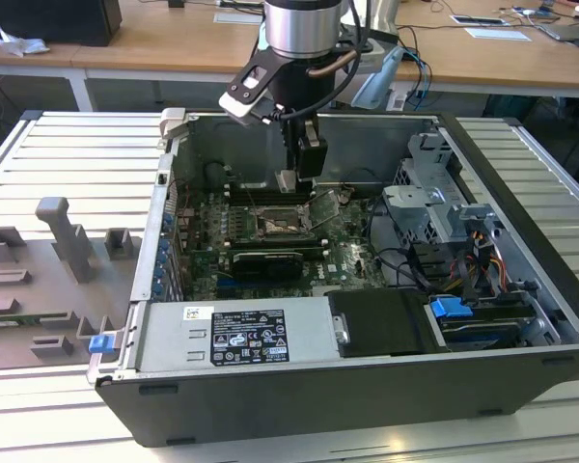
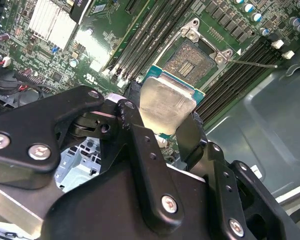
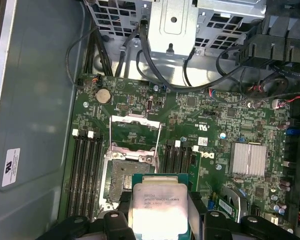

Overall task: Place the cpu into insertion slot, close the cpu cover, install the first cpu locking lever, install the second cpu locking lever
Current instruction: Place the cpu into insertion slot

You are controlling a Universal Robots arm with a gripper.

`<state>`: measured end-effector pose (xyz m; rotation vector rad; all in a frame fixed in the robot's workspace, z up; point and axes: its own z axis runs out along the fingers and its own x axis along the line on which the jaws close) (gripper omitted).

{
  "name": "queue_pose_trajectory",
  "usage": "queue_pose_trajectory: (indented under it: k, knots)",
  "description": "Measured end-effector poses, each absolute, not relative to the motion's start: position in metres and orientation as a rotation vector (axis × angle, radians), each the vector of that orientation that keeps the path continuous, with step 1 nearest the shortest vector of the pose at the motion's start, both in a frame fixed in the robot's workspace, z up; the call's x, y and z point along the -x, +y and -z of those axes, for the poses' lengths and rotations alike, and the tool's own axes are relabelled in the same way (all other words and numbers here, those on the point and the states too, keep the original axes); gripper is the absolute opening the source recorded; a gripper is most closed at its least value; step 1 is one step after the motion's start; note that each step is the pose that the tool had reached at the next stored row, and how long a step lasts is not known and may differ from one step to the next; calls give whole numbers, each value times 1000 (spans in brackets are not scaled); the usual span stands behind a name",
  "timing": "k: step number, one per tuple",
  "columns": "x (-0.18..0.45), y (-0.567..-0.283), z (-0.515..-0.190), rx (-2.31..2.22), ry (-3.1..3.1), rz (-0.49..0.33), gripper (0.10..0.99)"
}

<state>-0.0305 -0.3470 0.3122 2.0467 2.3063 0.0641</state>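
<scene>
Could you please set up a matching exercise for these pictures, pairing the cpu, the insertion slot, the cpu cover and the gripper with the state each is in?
Things:
1. cpu
2. insertion slot
3. cpu cover
4. gripper

States:
A. swung open, off the socket
B. fingers well apart, carrying a load
C. bare and empty, nothing seated in it
D. clamped from two sides, above the board

Pairs: 1-D, 2-C, 3-A, 4-B
</scene>
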Motion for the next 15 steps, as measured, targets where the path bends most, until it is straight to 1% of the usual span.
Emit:
queue_pose_trajectory:
  k: [7, 15]
  knots:
    - [30, -347, -309, -2047, 2306, -64, 529]
    - [30, -347, -292, -2097, 2259, -62, 529]
